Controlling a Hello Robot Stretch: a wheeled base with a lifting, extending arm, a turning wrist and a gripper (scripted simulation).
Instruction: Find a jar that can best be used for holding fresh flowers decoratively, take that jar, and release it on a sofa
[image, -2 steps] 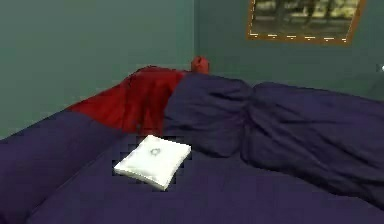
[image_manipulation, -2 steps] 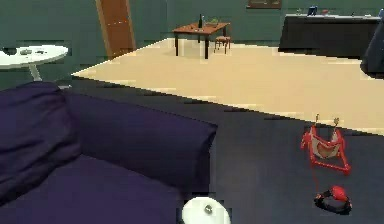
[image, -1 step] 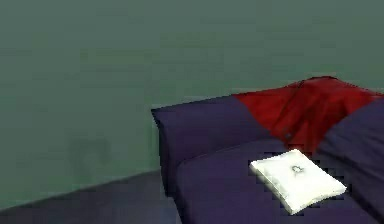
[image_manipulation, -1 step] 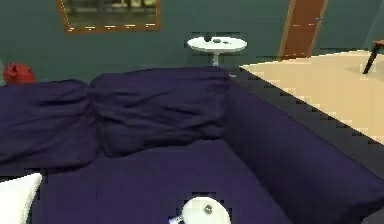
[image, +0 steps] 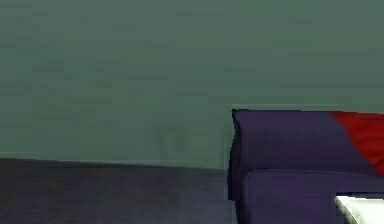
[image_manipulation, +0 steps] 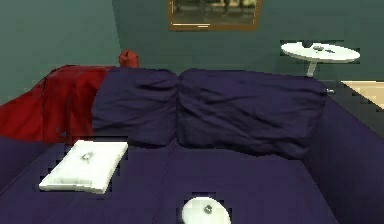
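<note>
Plain teal-green wall (image: 120, 70) fills most of the forward view, with a strip of dark grey floor (image: 100, 190) below it. At the forward view's right stands one end of a dark navy fabric sofa (image: 290, 150). A red draped cloth (image: 362, 130) lies over its top right corner. A flat white object (image: 362, 207) shows at the bottom right corner, cut off by the edge, so its kind is unclear.

Arm side view: the sofa's seat spans the lower half. Two plump navy back cushions (image_manipulation: 210, 105) stand side by side against the backrest. The red cloth is bunched at the left end, touching the left cushion, with a small red rounded lump (image_manipulation: 127, 58) just above it. A white flat rectangular pad (image_manipulation: 85, 165) with a small grey mark lies on the seat at the left front. A white round thing (image_manipulation: 205, 211), also grey-marked, sits on the seat at the bottom edge, apart from the pad. Whether it is the jar cannot be told at this size.

A gold-framed picture (image_manipulation: 213, 12) hangs on the wall behind. A white round side table (image_manipulation: 300, 50) stands past the sofa's right end, with a small dark item (image_manipulation: 318, 47) on top. A pale wooden surface (image_manipulation: 370, 90) is at the right edge.

The gripper's state cannot be told.
</note>
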